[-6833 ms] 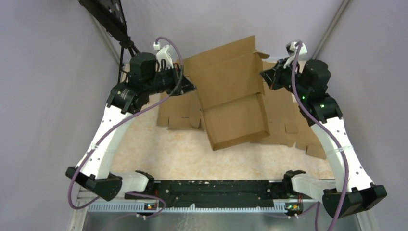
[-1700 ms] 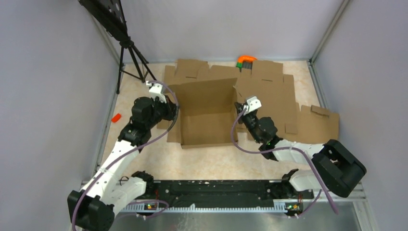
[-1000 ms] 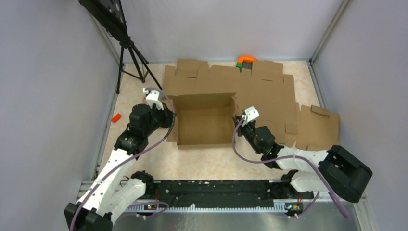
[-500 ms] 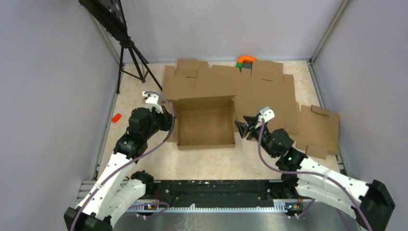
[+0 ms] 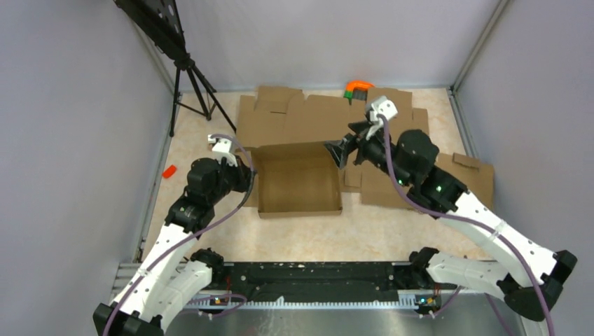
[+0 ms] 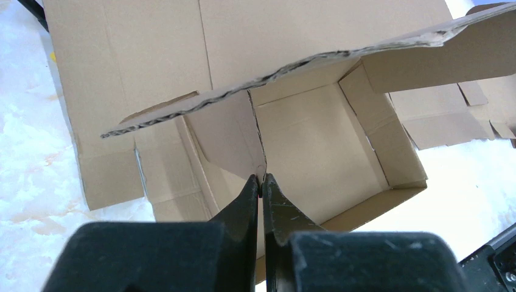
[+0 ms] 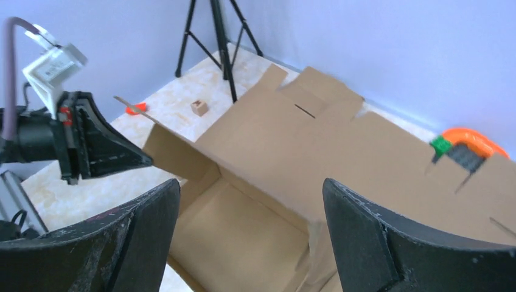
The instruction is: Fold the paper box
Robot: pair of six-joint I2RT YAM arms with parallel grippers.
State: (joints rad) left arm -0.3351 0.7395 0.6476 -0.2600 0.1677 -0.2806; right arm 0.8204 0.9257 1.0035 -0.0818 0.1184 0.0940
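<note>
The paper box (image 5: 298, 183) stands near the table's middle as a shallow brown tray with its walls up and its top open. At the box's left wall, my left gripper (image 5: 251, 176) is shut. In the left wrist view its tips (image 6: 261, 180) pinch the thin edge of that cardboard wall, with the box floor (image 6: 316, 140) beyond them. My right gripper (image 5: 336, 154) hangs open above the box's back right corner and touches nothing. Its wide-spread fingers (image 7: 152, 210) frame the box interior (image 7: 237, 228) below.
Flat cardboard blanks (image 5: 308, 115) cover the back of the table, and more of them (image 5: 462, 183) lie to the right. An orange and green tool (image 5: 357, 87) sits at the back wall. A black tripod (image 5: 189, 77) stands back left, a small red piece (image 5: 169, 171) near the left edge.
My right gripper has opened, let go of the box's right wall, and risen up and back. The left gripper stays shut on the left wall. The box has settled lower and flatter.
</note>
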